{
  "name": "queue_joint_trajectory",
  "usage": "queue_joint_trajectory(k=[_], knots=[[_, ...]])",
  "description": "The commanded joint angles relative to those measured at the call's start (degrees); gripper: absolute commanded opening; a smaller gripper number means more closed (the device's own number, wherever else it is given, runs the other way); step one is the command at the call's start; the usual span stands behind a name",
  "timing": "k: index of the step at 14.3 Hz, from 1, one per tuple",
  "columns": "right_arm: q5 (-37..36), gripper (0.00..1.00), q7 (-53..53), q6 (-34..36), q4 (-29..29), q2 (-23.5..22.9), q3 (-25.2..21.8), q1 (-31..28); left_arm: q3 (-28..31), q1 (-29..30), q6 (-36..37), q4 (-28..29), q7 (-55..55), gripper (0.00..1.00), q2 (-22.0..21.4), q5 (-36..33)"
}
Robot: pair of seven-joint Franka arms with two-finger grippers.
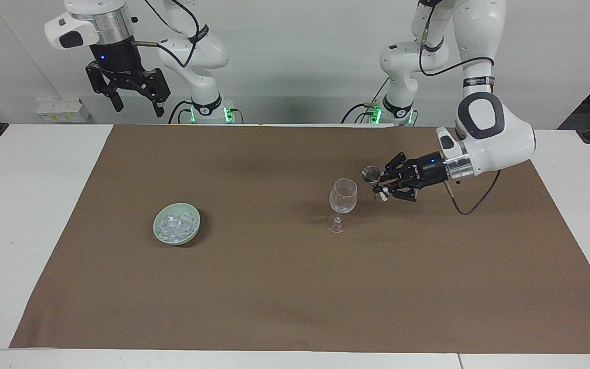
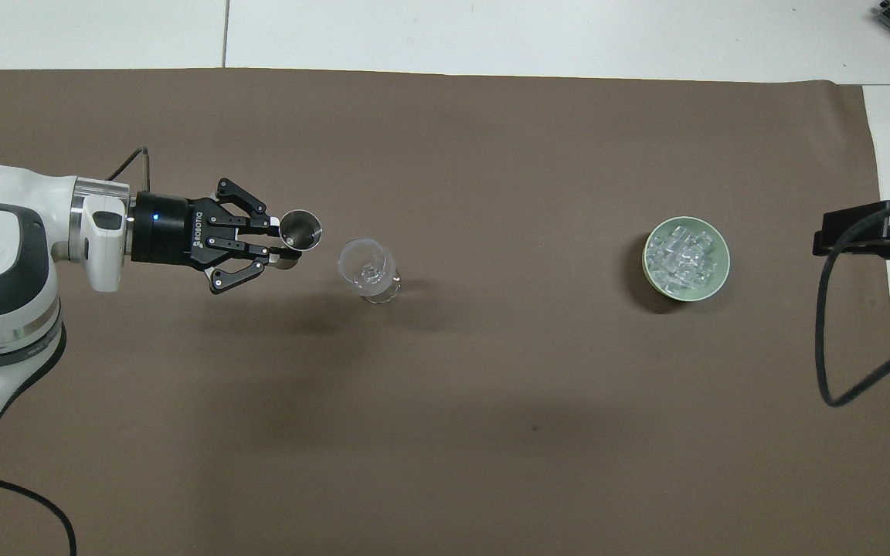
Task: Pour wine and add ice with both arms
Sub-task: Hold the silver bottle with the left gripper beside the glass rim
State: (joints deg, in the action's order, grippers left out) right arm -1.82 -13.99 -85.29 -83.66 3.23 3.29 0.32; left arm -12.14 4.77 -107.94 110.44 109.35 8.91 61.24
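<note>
A clear stemmed wine glass [image 1: 342,197] stands upright on the brown mat; it also shows in the overhead view [image 2: 368,270]. My left gripper [image 1: 379,185] is shut on a small metal jigger [image 1: 370,175] and holds it in the air just beside the glass rim, toward the left arm's end; both gripper [image 2: 279,245] and jigger [image 2: 300,229] show from above. The ice [image 1: 176,221] fills a pale green bowl [image 1: 154,225] toward the right arm's end; ice [image 2: 684,253] and bowl [image 2: 648,266] show from above. My right gripper [image 1: 139,109] waits open and high near its base.
The brown mat [image 1: 274,287] covers most of the white table [image 1: 28,205]. A black cable [image 2: 831,332] hangs over the mat's edge at the right arm's end. A thin cable [image 1: 471,205] loops under the left wrist.
</note>
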Motion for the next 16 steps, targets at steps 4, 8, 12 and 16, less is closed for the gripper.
queue_joint_trajectory(k=[4, 8, 12, 16], knots=[[0.24, 1.0, 0.9, 1.0, -0.02, 0.46, 0.4, -1.03, 0.89, -1.87, -2.97, 2.59, -1.86, 0.0, -3.45, -1.56], [0.24, 1.0, 0.9, 1.0, -0.02, 0.46, 0.4, -1.03, 0.89, -2.14, -4.46, 2.68, -5.02, 0.0, -4.86, -3.85], [0.24, 1.0, 0.98, 1.0, -0.02, 0.46, 0.4, -1.03, 0.89, -2.84, -5.26, 2.33, -8.0, 0.0, -5.74, -8.14], [0.24, 1.0, 0.9, 1.0, -0.02, 0.46, 0.4, -1.03, 0.89, -2.84, -5.17, 2.06, -9.33, 0.0, -6.09, -11.05]])
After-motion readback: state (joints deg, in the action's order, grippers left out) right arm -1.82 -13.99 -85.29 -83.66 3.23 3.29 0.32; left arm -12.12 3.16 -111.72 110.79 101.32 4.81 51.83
